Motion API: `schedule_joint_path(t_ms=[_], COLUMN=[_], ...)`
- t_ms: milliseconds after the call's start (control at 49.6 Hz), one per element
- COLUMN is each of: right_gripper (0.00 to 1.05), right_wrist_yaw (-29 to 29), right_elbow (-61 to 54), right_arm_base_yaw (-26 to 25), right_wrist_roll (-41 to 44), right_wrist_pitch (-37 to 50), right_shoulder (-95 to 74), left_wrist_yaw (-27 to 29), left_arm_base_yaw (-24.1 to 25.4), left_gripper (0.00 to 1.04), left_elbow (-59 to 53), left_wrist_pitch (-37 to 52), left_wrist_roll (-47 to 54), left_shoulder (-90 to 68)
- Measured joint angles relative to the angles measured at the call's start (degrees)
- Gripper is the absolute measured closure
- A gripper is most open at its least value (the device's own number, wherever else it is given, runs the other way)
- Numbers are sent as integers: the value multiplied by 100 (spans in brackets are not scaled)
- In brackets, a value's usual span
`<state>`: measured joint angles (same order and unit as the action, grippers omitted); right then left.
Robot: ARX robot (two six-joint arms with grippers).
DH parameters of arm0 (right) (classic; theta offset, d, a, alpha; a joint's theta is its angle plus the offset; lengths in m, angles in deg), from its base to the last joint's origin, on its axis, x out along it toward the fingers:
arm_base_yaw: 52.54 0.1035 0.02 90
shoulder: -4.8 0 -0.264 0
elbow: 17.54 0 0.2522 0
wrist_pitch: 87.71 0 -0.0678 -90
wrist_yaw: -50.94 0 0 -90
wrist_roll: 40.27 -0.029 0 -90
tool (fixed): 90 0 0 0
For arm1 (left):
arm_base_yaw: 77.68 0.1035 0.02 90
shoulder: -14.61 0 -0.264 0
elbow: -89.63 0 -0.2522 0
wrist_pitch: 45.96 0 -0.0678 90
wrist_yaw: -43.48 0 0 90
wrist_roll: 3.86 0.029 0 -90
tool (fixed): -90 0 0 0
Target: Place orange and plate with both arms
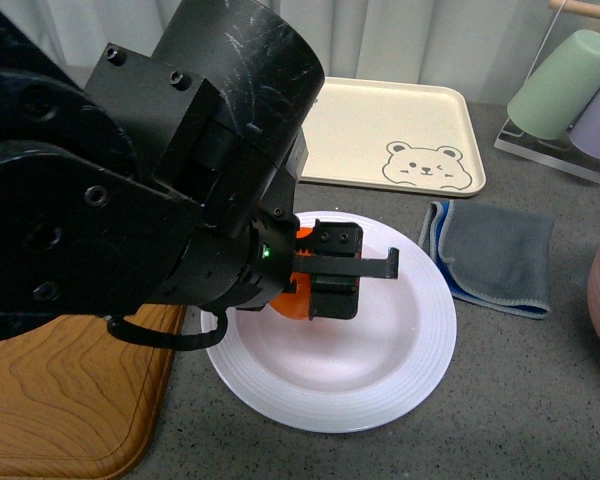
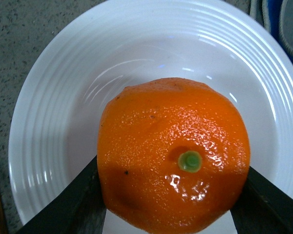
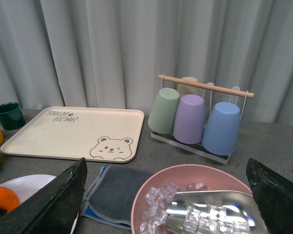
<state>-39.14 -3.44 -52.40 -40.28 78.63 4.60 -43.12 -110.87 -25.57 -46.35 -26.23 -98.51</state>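
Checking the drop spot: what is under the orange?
The white plate's basin, with the orange clamped in the left gripper. Whether fruit touches plate is hidden by the orange itself.

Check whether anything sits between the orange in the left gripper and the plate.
Nothing visible does. The left gripper holds the orange right over the well of the plate, and the white surface showing around the fruit is bare. The grey cloth lies outside the rim. Whether the orange already touches the plate cannot be told.
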Motion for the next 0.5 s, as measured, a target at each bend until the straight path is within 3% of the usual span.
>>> schedule_joint_path(t_ms=[161, 222, 403, 504], right_gripper=[9, 9, 9, 9], right_wrist_yaw=[-2, -2, -2, -2], right_elbow=[0, 0, 0, 0], right_arm_base_yaw=[0, 0, 0, 0], right_wrist_roll=[0, 0, 0, 0], right_wrist_pitch=[0, 0, 0, 0], right_shoulder=[0, 0, 0, 0], left_wrist_yaw=[-17, -39, -210, -208], left_arm_base_yaw=[2, -9, -13, 76], left_gripper=[46, 32, 7, 7], left_elbow=[98, 79, -111, -586], left_wrist_pitch=[-142, -144, 0, 337], left_wrist_roll=[-74, -87, -433, -901], left_shoulder=[-256, -280, -31, 632])
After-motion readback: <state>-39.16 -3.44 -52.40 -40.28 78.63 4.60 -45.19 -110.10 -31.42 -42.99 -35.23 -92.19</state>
